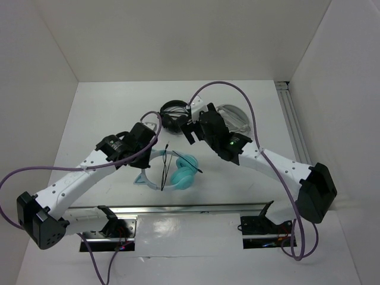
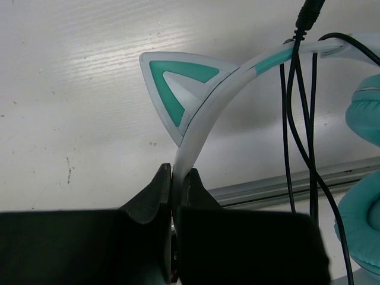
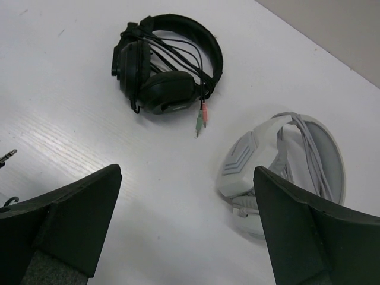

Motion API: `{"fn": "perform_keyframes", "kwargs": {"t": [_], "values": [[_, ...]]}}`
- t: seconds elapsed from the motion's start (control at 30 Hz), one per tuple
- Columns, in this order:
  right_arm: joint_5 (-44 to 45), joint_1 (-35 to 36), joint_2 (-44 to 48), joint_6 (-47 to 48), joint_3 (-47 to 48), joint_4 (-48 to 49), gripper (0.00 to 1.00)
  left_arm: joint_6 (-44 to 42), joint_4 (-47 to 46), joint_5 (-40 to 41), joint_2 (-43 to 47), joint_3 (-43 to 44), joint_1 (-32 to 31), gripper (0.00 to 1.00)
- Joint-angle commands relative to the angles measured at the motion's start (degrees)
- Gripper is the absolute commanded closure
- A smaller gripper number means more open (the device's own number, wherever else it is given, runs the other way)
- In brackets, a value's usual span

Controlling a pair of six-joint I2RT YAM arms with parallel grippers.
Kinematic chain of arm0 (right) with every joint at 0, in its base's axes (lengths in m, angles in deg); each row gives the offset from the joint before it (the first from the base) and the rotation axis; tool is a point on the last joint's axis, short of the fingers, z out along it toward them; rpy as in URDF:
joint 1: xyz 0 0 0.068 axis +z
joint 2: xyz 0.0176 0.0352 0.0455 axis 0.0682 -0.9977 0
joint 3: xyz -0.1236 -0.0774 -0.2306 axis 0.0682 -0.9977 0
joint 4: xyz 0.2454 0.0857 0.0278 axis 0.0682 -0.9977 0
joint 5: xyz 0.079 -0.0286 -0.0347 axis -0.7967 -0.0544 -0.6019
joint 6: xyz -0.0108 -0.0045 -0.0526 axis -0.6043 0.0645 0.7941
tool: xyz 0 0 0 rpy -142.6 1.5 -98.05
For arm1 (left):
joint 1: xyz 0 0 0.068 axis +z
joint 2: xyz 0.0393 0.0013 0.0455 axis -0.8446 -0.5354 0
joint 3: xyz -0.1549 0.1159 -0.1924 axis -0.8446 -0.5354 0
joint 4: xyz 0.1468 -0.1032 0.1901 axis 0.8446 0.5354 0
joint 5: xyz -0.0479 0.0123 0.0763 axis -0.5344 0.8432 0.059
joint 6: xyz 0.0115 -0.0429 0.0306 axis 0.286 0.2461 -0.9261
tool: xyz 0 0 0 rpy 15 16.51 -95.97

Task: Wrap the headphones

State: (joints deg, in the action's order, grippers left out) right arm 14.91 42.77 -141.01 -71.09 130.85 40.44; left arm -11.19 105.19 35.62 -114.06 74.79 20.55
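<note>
Nearest us, just past the metal rail (image 1: pixel 178 208), our left gripper (image 2: pixel 176 177) is clamped on the pale headband of the headphones (image 2: pixel 205 113), which sit mid-table with their black cable (image 2: pixel 287 119) draped across the band. Farther out, our right gripper (image 3: pixel 187 208) hangs spread wide above the table (image 3: pixel 59 71). Beyond it, the black headphones (image 3: pixel 166 65) and grey-white headphones (image 3: pixel 285 160) crowd the strip before the back wall (image 1: pixel 178 41).

- The top camera looked down from above the near edge over the whole table (image 1: pixel 89 119).
- The left wrist camera sat very close over the headband (image 2: pixel 202 119), with the near-edge rail (image 2: pixel 285 185) in frame.
- The right wrist camera, higher, faced the far edge; its black headset (image 3: pixel 166 65) and white headset (image 3: pixel 279 160) showed from the top too.
</note>
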Motion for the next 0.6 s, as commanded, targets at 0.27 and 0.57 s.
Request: {"fn": "perform_keyframes", "kwargs": {"t": [0.27, 0.57], "values": [[2.50, -0.45, 13.79, -11.54, 2.22, -7.00, 0.01, 23.04, -3.11, 16.54, 0.04, -2.70, 9.30, 1.00], [3.02, 9.13, 20.48, -16.20, -2.80, -10.16, 0.01, 41.43, 0.21, 22.86, 0.05, -11.32, 23.62, 1.00]]}}
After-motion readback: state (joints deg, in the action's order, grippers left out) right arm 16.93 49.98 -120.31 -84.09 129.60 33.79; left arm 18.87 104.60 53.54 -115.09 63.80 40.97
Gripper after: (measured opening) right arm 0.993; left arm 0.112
